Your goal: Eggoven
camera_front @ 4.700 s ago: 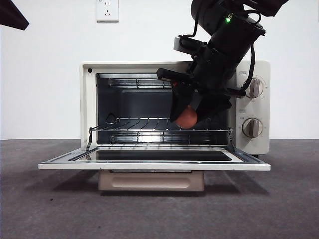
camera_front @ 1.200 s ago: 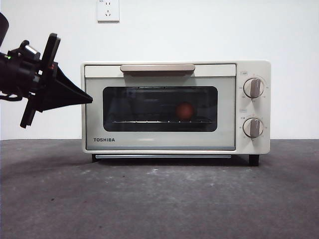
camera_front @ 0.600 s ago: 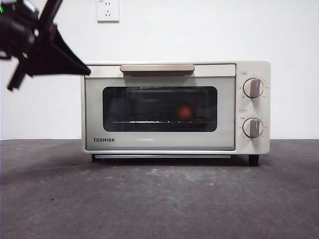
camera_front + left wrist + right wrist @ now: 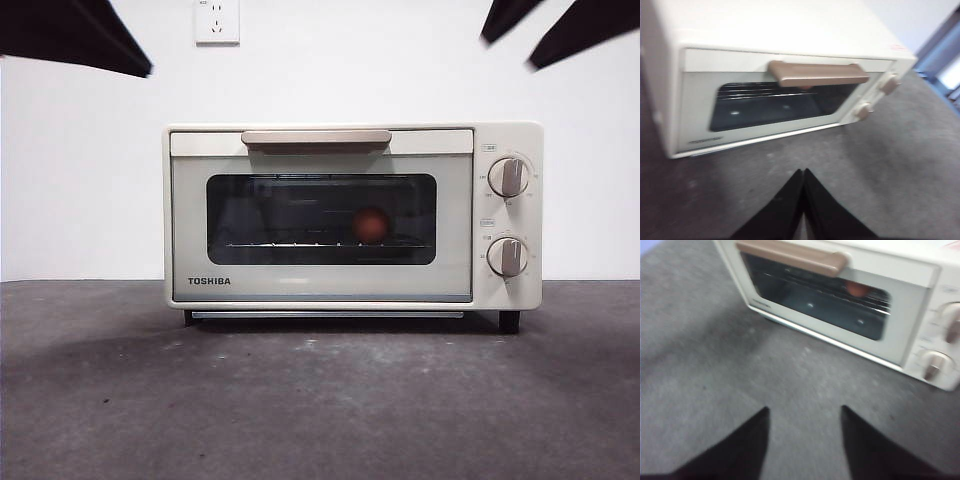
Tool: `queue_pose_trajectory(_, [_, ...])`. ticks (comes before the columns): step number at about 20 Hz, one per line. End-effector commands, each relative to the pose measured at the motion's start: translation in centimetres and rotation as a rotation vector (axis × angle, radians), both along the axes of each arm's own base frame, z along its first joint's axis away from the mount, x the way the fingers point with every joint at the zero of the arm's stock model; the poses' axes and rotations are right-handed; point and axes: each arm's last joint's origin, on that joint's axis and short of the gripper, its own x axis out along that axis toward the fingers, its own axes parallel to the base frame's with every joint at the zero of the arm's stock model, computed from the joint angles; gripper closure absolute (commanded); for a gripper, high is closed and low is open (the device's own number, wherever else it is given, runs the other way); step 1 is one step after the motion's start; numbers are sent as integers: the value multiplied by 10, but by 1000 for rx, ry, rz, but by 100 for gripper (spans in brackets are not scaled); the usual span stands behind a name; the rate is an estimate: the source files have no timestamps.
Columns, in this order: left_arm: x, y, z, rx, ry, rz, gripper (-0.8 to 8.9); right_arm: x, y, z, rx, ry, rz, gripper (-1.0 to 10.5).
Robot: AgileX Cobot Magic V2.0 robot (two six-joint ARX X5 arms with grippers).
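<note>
while both arms hang clear of the oven, left jaws pressed together empty, right jaws partly open, egg seemingly on rack

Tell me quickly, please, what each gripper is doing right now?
Left gripper: closed, holding nothing, above the table in front of the oven.
Right gripper: open, holding nothing.

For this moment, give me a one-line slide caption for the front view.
Egg on the rack inside the closed oven; both arms raised clear at the top corners.
</note>
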Motion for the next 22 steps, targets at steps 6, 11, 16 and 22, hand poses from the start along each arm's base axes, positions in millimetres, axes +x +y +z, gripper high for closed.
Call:
queue_pose_trajectory(6, [-8, -3, 4, 68, -28, -7, 808, 6, 7, -17, 126, -169, 6, 942])
queue_pose_trajectory(11, [-8, -4, 4, 68, -28, -9, 808, 6, 7, -19, 112, -173, 11, 942])
queue_pose_trajectory(16, [-8, -4, 4, 67, -30, -9, 808, 7, 7, -18, 114, -178, 5, 942])
queue_pose_trajectory(22, [-8, -4, 4, 67, -30, -9, 808, 7, 7, -16, 131, -197, 3, 942])
